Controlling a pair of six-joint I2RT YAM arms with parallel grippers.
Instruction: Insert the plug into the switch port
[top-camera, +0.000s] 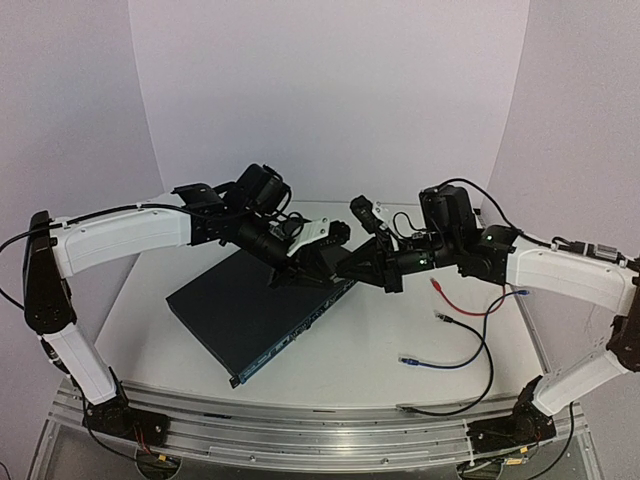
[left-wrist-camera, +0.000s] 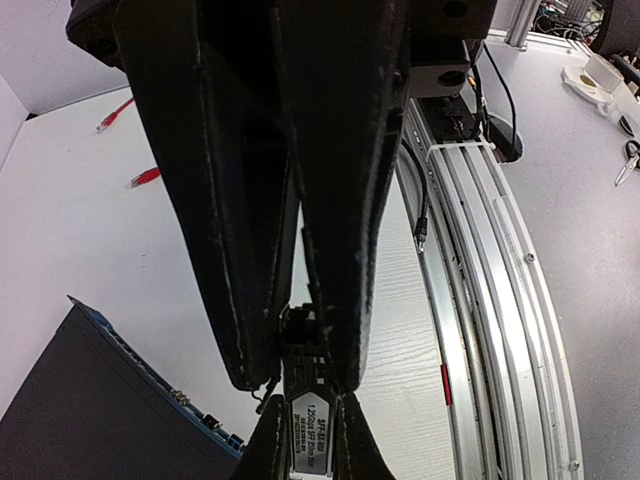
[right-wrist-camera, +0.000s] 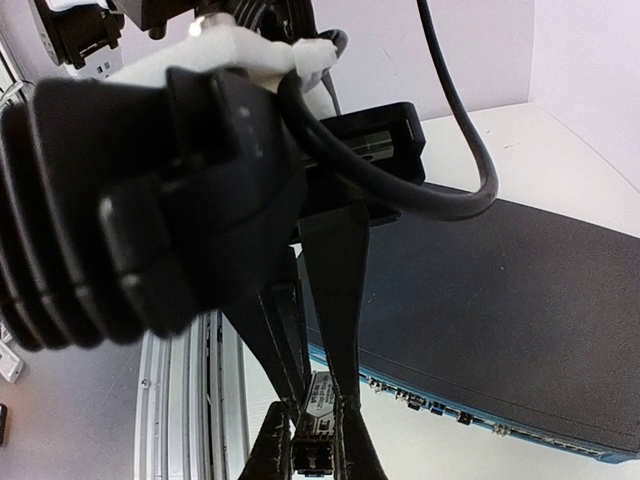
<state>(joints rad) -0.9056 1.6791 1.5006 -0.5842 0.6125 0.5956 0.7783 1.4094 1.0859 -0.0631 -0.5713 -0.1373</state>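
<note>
The switch (top-camera: 255, 310) lies flat on the surface (top-camera: 400, 325), toward 8 o'clock from its centre in the top view. Its row of sockets (top-camera: 300, 335) faces 5 o'clock. Near its 2 o'clock corner two arms meet tip to tip. The left pincer (left-wrist-camera: 300, 340) is clamped tight on one end of the small labelled plug (left-wrist-camera: 305, 420), and the right pincer (right-wrist-camera: 308, 450) is clamped on the other. The plug hangs in the air, outside the sockets. A red cable (top-camera: 455, 298), a blue cable (top-camera: 440, 360) and a black cable (top-camera: 482, 385) lie loose at 4 o'clock.
</note>
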